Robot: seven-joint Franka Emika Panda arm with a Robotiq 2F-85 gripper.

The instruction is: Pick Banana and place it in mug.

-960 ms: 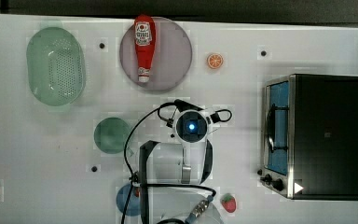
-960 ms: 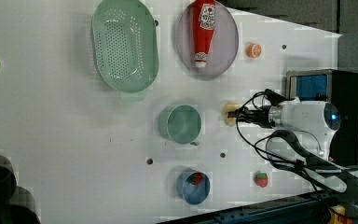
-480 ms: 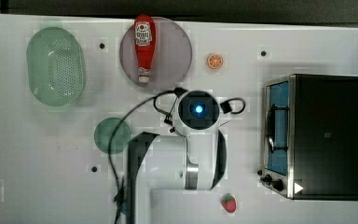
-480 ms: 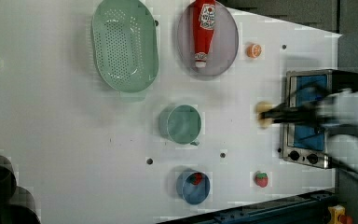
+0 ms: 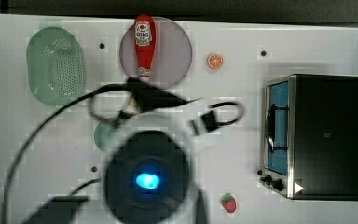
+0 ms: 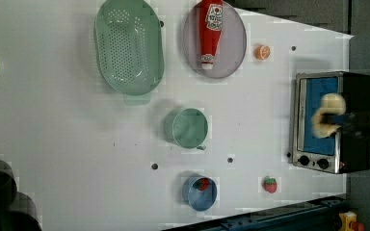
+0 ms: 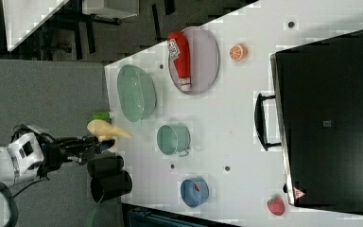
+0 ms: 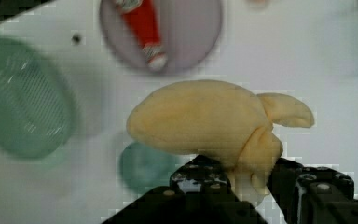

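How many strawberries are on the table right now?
2: one strawberry loose on the table near the toaster oven, another strawberry inside the blue bowl. The arm hides part of the table.

No wording could be read anywhere in the views. The red ketchup bottle (image 5: 144, 45), lying on the plate at the upper centre of the top view, carried a white label (image 5: 142, 32) with dark print, but its characters were too small to make out; the same label appeared on the bottle in the left view (image 6: 214, 13) and in the right view (image 7: 174, 48), equally unreadable. The toaster oven (image 7: 328, 118) bore a small red triangular warning sign (image 7: 298, 193) at its lower corner in the right view, symbol not legible.
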